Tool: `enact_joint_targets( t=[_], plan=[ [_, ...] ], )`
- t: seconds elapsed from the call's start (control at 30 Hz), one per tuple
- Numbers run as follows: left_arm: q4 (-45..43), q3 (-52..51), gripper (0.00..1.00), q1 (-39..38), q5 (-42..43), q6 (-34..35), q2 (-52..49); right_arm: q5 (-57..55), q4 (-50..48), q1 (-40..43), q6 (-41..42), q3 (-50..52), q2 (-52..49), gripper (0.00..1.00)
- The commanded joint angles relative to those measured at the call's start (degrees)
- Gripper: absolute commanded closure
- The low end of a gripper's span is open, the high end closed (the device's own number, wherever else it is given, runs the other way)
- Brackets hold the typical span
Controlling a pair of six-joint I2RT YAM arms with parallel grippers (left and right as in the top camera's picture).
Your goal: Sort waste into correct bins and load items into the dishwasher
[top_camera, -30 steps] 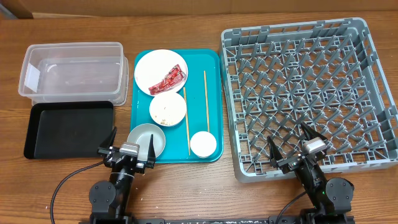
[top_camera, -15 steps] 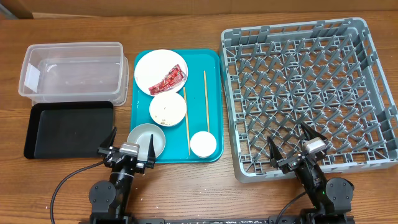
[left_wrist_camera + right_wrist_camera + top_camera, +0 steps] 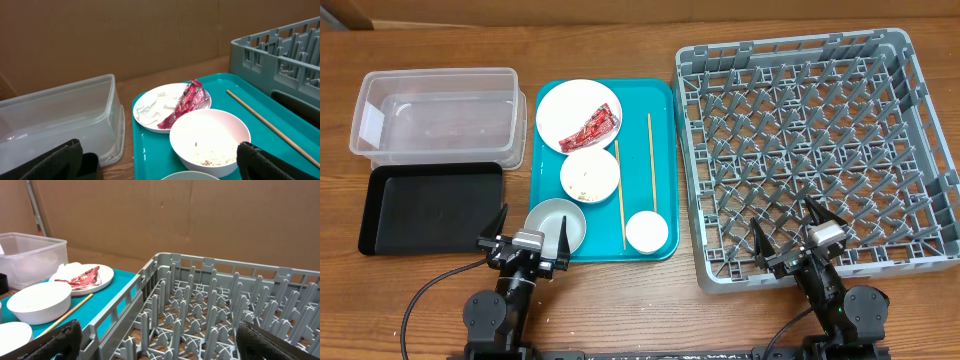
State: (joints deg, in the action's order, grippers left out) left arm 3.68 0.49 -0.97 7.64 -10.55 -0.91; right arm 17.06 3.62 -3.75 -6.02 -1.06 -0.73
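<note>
– Nothing has moved since the earlier frames: neither gripper nor any dish has shifted. Where's the wrapper point(image 3: 592, 126)?
– On the plate point(image 3: 563, 110), well ahead of the left gripper point(image 3: 533, 218), beyond the grey-green bowl point(image 3: 552, 213) just before its fingers and the white bowl point(image 3: 589, 174). Tissue point(image 3: 152, 105) lies beside it.
– And the fingers?
– Both pairs are spread wide, holding nothing. The right gripper point(image 3: 781, 213) hangs over the near edge of the rack point(image 3: 800, 150).
– So how to start well?
– I'd lift the left gripper over both bowls, come down on the wrapper's raised crinkle and pinch lightly. Then I'd carry it to the tub point(image 3: 435, 110) or black tray point(image 3: 430, 208), both left of the fingers; which bin suits it I can't tell. Keep clear of the chopsticks point(image 3: 620, 195) and cup point(image 3: 646, 231) on the fingers' right.
– Any writing?
– None legible. The wrapper's print is too small to read, and the tub has a white label at its left end; rack and teal tray point(image 3: 660, 100) show none.
</note>
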Motion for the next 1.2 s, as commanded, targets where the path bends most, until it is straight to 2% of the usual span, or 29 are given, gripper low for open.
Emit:
enact_joint_targets(
  t=[0.0,1.17],
  plan=[
    [0.15,-0.22,0.00,0.59,-0.59,-0.63,0.63,-0.90,-0.31,0.28,0.00,0.59,0.57,0.00],
    [0.13,-0.22,0.00,0.57,-0.33,-0.61,0.63,-0.90,-2.25,0.28,0.00,0.59,0.57,0.00]
  ],
)
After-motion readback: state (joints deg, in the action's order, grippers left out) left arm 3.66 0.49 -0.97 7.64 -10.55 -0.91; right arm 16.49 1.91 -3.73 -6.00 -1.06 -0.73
